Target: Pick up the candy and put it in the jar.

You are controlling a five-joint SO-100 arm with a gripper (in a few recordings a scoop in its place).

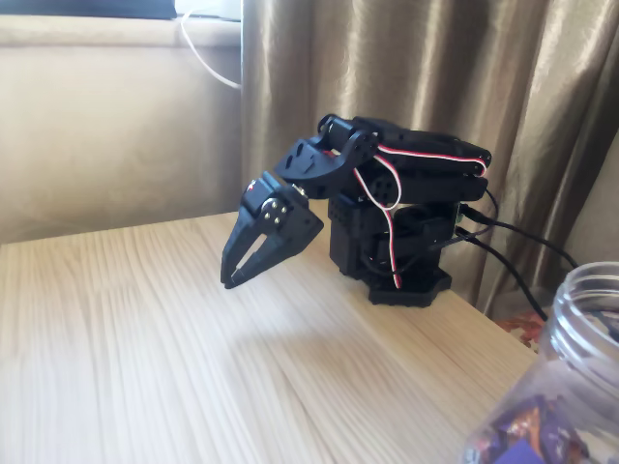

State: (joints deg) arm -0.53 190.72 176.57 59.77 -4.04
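Tool [230, 280]: centre-left, fingers nearly together, gripping nothing, above bare desk [145, 367] | Jar [566, 387]: lower right, purple wrappers inside | Loose candy: none visible | Risk: reaching blind, clipping jar rim

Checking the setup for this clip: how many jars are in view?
1: the jar sits at the lower right corner, cut off by the frame; purple wrappers show through its wall. Others could lie outside the picture.
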